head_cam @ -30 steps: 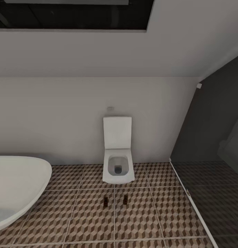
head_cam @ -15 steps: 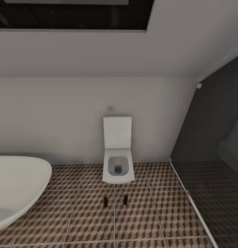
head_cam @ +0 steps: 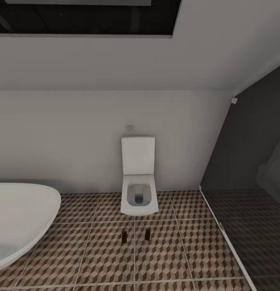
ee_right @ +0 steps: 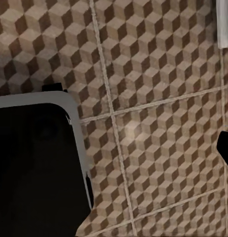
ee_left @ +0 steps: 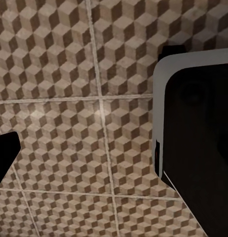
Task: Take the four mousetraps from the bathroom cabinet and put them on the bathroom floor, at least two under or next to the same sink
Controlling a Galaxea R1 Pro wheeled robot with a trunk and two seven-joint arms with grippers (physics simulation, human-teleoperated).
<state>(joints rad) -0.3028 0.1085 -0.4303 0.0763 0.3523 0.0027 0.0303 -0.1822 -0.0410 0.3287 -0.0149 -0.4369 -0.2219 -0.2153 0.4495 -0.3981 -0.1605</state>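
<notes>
Now two mousetraps [head_cam: 124, 237] [head_cam: 147, 234] lying on bathroom floor [head_cam: 188, 250] just before toilet [head_cam: 138, 190], bathtub [head_cam: 18, 220] sitting farther left. Claw states: both open and empty.

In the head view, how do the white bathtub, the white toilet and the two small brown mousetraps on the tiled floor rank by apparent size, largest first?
1. White bathtub, partly cut off by the picture's edge and nearer the camera.
2. White toilet.
3. The two small brown mousetraps; they look alike, so I do not rank them.
</notes>
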